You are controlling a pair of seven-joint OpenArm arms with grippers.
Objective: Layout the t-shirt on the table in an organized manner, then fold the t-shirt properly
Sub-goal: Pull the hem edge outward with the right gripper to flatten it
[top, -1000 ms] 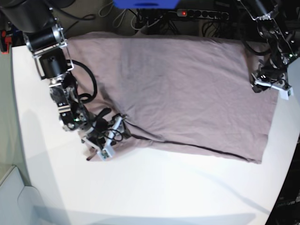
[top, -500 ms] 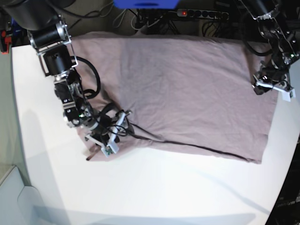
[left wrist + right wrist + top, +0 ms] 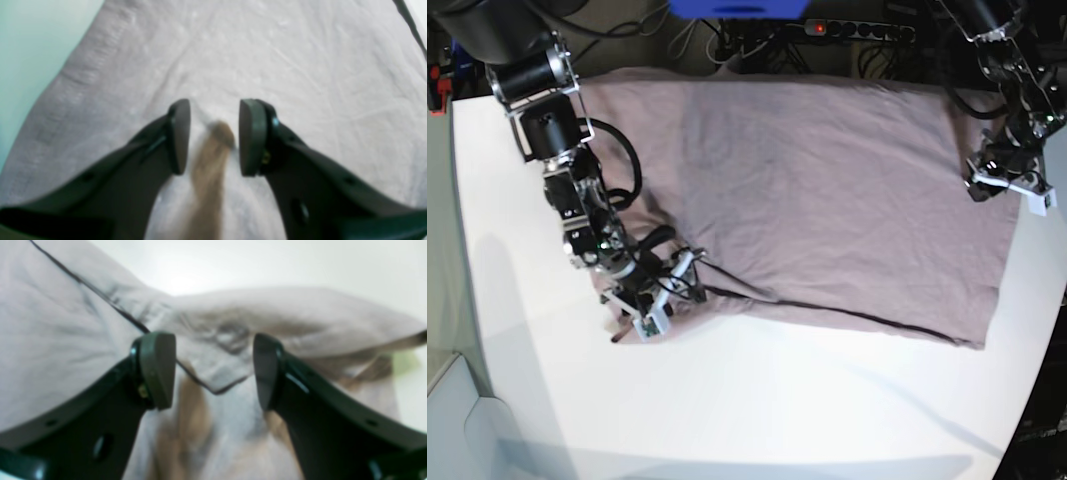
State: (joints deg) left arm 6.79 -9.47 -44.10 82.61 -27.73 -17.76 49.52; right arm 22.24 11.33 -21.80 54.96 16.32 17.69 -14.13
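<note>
Right gripper (image 3: 659,300) sits low at the near-left corner of the t-shirt (image 3: 827,190), jaws spread wide and closed on nothing. Its wrist view shows the two pads either side of a bunched fold and a dark seam line (image 3: 110,303), cloth between them but not pinched. Over the last second this arm swung a little inward, then settled back toward the same corner — small hunting moves, no lift of the fabric.

Left gripper (image 3: 1010,182) rests at the far-right edge of the shirt and has hardly shifted. Its wrist view has the jaws partly apart over flat cloth, with a blurred brownish strip (image 3: 208,166) between them; whether that strip is gripped I cannot tell.

T-shirt lies spread across the far half of the table (image 3: 777,420), mostly flat, body smooth. Near-left corner is rumpled and folded under beside the right gripper; the near edge runs at a slant.

Judgement: layout is nearly done but that corner is unresolved. The right arm looks to be lining up a pinch — folding proper has not begun.
</note>
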